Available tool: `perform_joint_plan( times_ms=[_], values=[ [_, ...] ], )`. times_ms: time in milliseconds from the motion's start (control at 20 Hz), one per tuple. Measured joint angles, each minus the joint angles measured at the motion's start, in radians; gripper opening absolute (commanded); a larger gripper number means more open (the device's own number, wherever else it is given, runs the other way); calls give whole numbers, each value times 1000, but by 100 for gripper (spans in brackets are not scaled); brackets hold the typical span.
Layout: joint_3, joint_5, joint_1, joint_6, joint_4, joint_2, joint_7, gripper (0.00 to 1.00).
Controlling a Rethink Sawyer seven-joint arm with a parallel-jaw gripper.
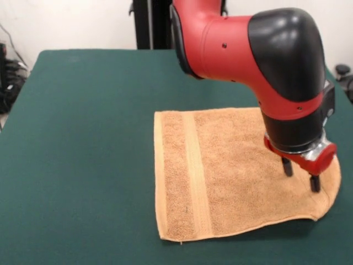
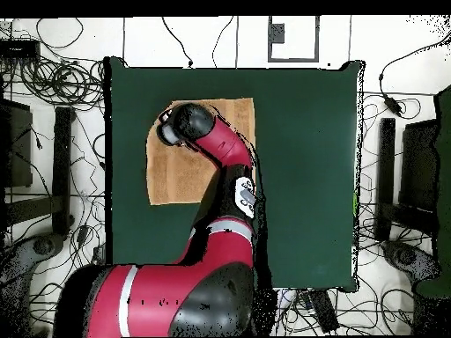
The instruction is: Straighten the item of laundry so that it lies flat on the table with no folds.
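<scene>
The item of laundry (image 1: 231,171), an orange-tan terry towel with a woven band near its left end, lies spread on the green table (image 1: 83,138), right of centre near the front edge. Its near right corner curls up slightly. My gripper (image 1: 300,175) stands open over the towel's right edge, its two dark fingertips (image 1: 287,167) down at the cloth with nothing held between them. In the overhead view the towel (image 2: 167,180) lies at the table's (image 2: 308,176) upper left. The arm's wrist (image 2: 183,123) covers part of it and hides the gripper.
The red and black arm (image 1: 242,44) reaches across the table's right half. Off the table edges in the overhead view, cables and dark equipment (image 2: 35,158) line both sides. The towel's near edge lies close to the table's front edge.
</scene>
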Motion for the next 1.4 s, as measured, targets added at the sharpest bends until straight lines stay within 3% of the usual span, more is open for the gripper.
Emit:
perform_joint_plan(
  times_ms=[350,800,1050,1400],
  values=[
    [13,36,12,0,1,5,69,100],
    [8,54,20,-9,-2,19,245,100],
    [-50,-4,45,-4,-44,34,272,100],
    [-164,-156,58,24,-132,63,272,100]
  ],
)
